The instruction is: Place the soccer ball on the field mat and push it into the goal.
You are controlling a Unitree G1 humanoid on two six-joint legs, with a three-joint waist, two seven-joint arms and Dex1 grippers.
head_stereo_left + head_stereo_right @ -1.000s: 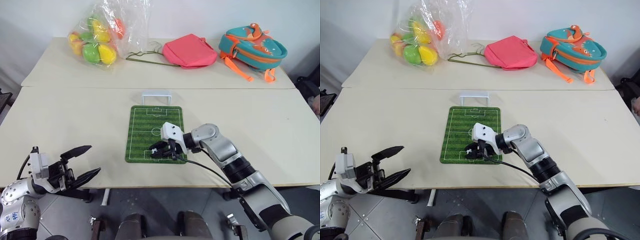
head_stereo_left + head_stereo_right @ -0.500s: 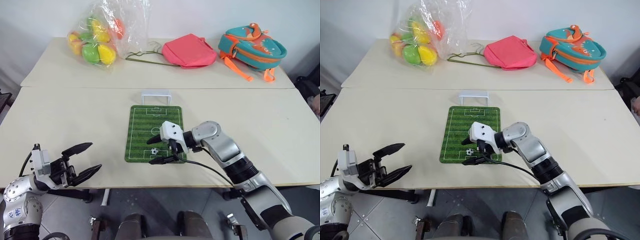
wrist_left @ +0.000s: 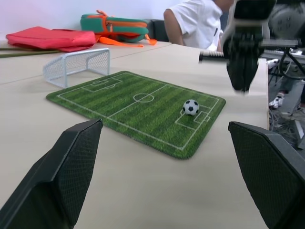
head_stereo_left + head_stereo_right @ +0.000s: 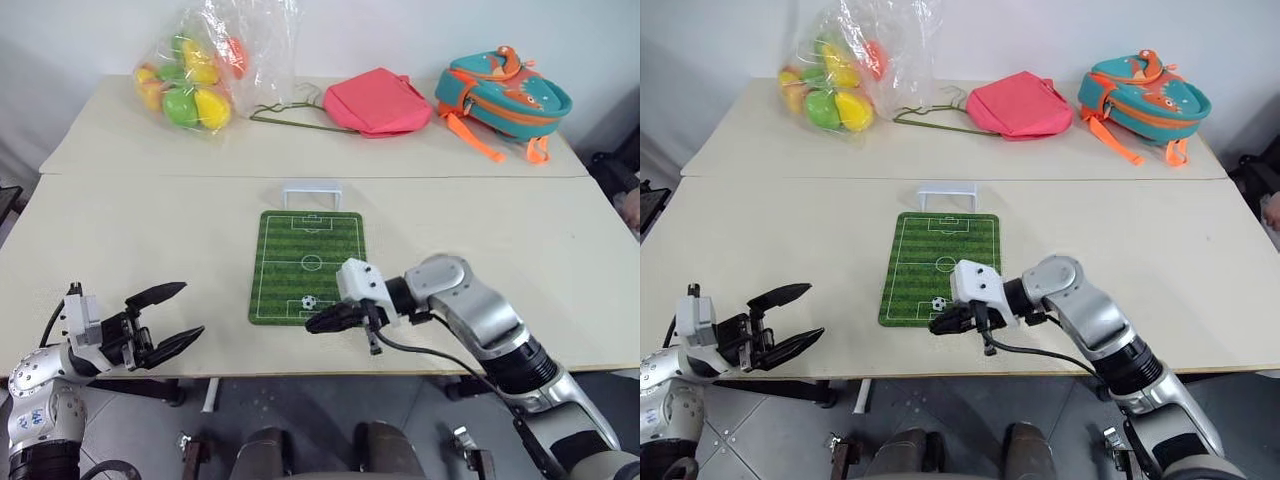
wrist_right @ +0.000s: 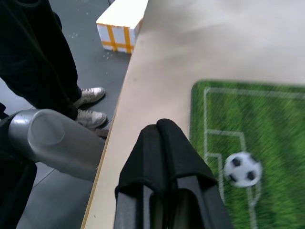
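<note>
The tiny white soccer ball with black patches rests on the flat green striped field mat with white pitch lines, inside the printed goal box at the mat's near end, around 6 o'clock on the mat. The mat lies flat in the middle of the beige table. The low white frame goal stands on the table just beyond the mat's far short edge, at 12 o'clock from the ball, with nearly the whole length of the pitch between them.

The right end effector has its two black fingers pressed together with nothing between them. Its tip sits just beside the ball at about 5 o'clock from it, near the mat's near edge, apart from the ball and pointing toward the robot's left.

The left end effector hangs above the table just inside its near edge at about 8 o'clock from the mat, well apart from the ball, its fingers spread wide and empty.

Along the far side of the table lie a clear plastic bag of yellow, green and orange toy fruit, a pink fabric bag and a teal and orange backpack.
</note>
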